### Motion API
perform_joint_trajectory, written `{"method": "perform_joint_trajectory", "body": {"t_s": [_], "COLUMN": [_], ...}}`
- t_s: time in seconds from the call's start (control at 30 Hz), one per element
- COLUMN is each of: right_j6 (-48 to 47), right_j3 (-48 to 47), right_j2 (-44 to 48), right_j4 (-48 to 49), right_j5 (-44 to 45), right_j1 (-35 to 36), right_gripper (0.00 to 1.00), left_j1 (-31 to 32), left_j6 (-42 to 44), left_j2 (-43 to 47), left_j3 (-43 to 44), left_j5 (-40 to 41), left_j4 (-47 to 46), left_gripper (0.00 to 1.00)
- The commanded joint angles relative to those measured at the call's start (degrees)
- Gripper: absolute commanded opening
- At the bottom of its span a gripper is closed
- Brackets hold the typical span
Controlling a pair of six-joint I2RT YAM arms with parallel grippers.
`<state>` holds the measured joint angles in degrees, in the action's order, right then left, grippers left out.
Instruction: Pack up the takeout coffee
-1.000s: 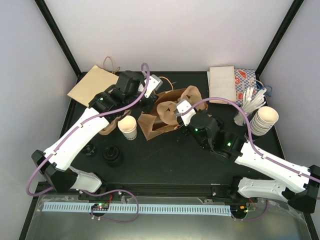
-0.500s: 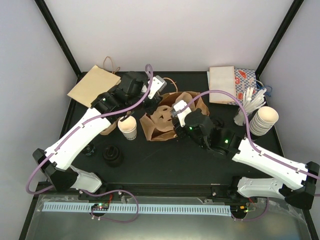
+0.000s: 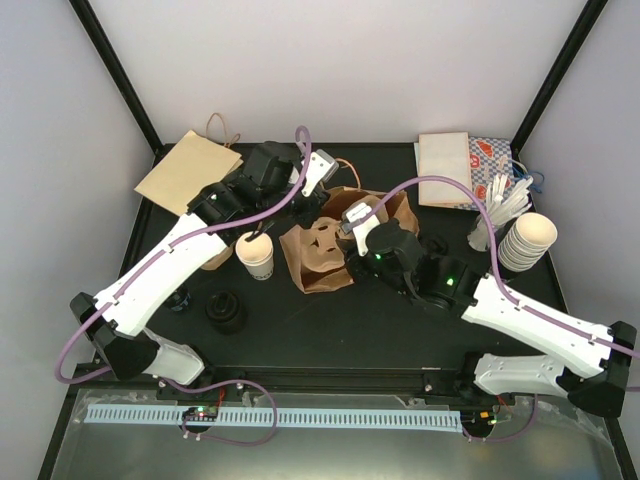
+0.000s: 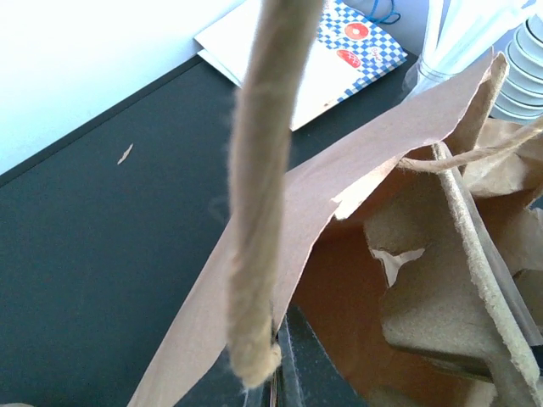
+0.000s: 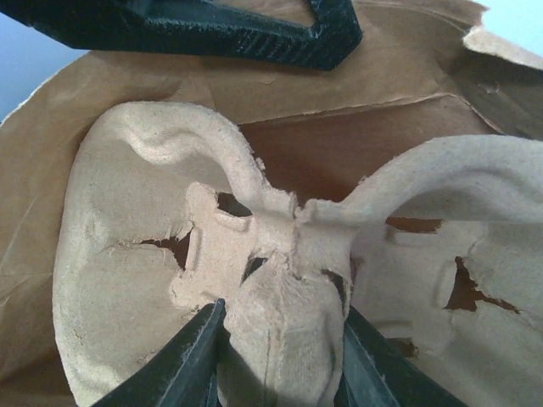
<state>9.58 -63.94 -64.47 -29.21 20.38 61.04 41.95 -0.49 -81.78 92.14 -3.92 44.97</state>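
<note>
The takeout coffee, a small white paper cup (image 3: 257, 255), stands on the black table left of the brown paper bag (image 3: 318, 270). My left gripper (image 3: 305, 200) is shut on the bag's upper edge (image 4: 339, 170); in the left wrist view (image 4: 284, 373) the bag's twisted paper handle (image 4: 259, 186) hangs in front of it. My right gripper (image 3: 350, 232) holds the centre post of the brown moulded cup carrier (image 5: 284, 314), which sits in the bag's mouth (image 3: 322, 238). Neither gripper touches the cup.
A tall stack of cream cups (image 3: 527, 240) and white cutlery (image 3: 500, 205) stand at the right. Napkins (image 3: 445, 165) and a checkered packet (image 3: 492, 160) lie at the back right. A flat paper bag (image 3: 185, 170) lies at the back left. Black lids (image 3: 226, 312) lie at the front left.
My right gripper has moved left with the carrier, further into the bag. The bag is in about the same place. My left gripper has lifted the bag's edge slightly.
</note>
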Motion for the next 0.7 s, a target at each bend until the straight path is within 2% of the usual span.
{"method": "perform_joint_trajectory", "body": {"t_s": [0.0,0.67], "right_j6": [2.9,5.3], "right_j3": [-0.5,2.2], "right_j2": [-0.3,-1.1], "right_j4": [0.5,0.1], "right_j5": [-0.4,-10.3], "right_j1": [0.2,-7.1], "right_gripper": [0.34,0.34], "left_j1": [0.6,0.7], "left_j6": [-0.8,2.3], "left_j2": [-0.3,2.0], "left_j3": [2.9,0.5], "left_j5": [0.4,-2.0], "left_j4": [-1.1,-1.8], "left_gripper": [0.02,0.02]}}
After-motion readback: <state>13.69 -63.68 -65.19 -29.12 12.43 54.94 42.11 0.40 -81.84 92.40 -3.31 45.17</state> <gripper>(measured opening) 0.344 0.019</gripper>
